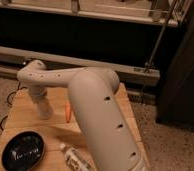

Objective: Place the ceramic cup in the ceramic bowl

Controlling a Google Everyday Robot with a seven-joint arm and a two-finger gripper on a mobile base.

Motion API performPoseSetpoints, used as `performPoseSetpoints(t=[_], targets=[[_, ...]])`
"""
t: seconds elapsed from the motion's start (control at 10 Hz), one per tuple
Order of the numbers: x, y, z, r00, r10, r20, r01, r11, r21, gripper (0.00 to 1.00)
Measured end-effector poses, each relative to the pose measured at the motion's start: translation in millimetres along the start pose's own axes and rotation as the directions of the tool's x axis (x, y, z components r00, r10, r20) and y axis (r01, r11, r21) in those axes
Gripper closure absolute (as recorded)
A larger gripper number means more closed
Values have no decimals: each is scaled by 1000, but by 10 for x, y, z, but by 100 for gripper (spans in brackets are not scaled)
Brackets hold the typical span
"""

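The ceramic bowl [23, 150], shallow, round and glossy black, sits on the wooden table [20, 112] at the front left. My gripper [44, 113] points down at the end of the white arm, over the table behind and to the right of the bowl. The white end of the arm is held above the tabletop there. I cannot make out the ceramic cup as a separate shape; it may be hidden at the gripper. The arm's big white link [102, 120] fills the middle of the view.
A white bottle with a patterned label [75, 159] lies at the table's front, right of the bowl. A small orange object [68, 112] stands just right of the gripper. A dark shelf unit with a pale rail [115, 67] runs behind the table. Speckled floor lies to the right.
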Motion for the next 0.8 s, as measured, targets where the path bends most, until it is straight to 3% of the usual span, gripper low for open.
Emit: performPoseSetpoints(t=[0.4,0.6,0.8], targets=[[-274,463,-558,993,-104,-54,108,991,79,99],[-631,686,-789,980,-185,-79,193,975,114,99],[-1107,944,-1092,947,-295,-128,312,939,145,99]])
